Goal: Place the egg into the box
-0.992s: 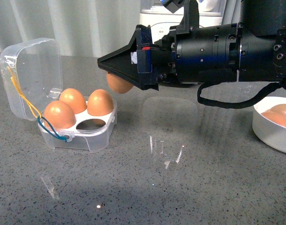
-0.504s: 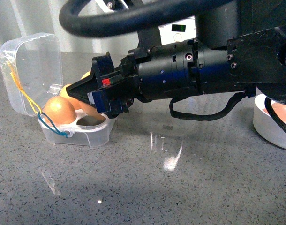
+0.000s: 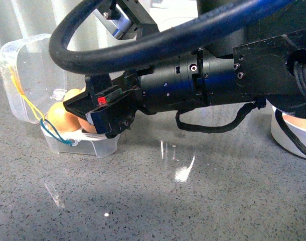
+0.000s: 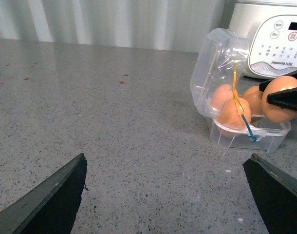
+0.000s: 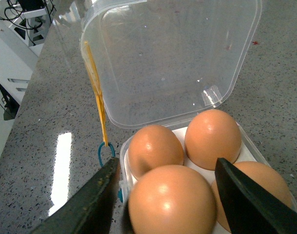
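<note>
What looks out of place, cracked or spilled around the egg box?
Nothing stands out. The box sits level, lid open, three eggs seated intact, and the right gripper holds the egg over it.

Three views, all facing the box (image 3: 93,146)

four eggs (image 5: 171,202) (image 5: 155,149) (image 5: 213,138) (image 5: 258,187) at one box (image 5: 177,58), one bowl (image 3: 288,143)

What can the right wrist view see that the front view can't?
Only the right wrist view clearly shows the egg clamped in the right gripper over the box, beside three other eggs seated in it. Only the front view shows the white bowl and the arm's thick cable. Both show the open lid and the yellow loop.
</note>
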`<state>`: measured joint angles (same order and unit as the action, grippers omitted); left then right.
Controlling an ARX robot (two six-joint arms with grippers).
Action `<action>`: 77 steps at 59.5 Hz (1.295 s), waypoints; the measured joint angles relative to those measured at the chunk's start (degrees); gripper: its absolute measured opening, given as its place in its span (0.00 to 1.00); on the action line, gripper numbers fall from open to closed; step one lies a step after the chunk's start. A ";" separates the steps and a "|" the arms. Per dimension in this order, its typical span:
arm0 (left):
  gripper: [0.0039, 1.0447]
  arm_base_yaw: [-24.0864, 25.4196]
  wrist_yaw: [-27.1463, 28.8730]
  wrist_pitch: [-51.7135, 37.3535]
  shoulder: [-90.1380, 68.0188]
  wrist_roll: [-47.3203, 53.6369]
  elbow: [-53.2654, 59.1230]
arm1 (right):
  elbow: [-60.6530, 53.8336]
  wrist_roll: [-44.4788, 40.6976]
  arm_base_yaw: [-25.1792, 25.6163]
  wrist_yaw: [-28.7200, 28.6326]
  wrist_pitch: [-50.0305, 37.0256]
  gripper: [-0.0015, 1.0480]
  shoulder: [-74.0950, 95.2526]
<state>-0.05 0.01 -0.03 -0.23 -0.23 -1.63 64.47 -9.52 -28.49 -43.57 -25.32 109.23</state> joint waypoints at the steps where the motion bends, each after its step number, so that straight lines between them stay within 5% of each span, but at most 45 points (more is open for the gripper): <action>1: 0.94 0.00 0.00 0.00 0.00 0.00 0.00 | 0.00 -0.02 0.02 0.00 0.02 0.60 0.00; 17: 0.94 0.00 0.00 0.00 0.00 0.00 0.00 | 0.00 -0.26 0.66 0.00 -0.07 0.94 0.00; 43: 0.94 0.00 0.00 0.00 0.00 0.00 0.00 | -1.62 1.07 4.42 3.19 -3.13 0.93 -4.20; 50: 0.94 0.00 0.00 0.00 0.02 0.00 0.00 | -4.15 2.95 7.48 8.22 -6.71 0.93 -7.87; 70: 0.94 0.00 0.00 0.00 0.00 0.00 0.00 | -18.32 -3.28 18.71 36.92 -14.14 0.93 -23.96; 77: 0.94 0.00 0.00 0.00 0.00 0.00 0.00 | -24.44 -6.16 21.97 40.83 -15.56 0.93 -30.84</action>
<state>-0.05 0.01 -0.03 -0.23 -0.23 -1.63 40.03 -15.68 -6.52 -2.74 -40.88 78.39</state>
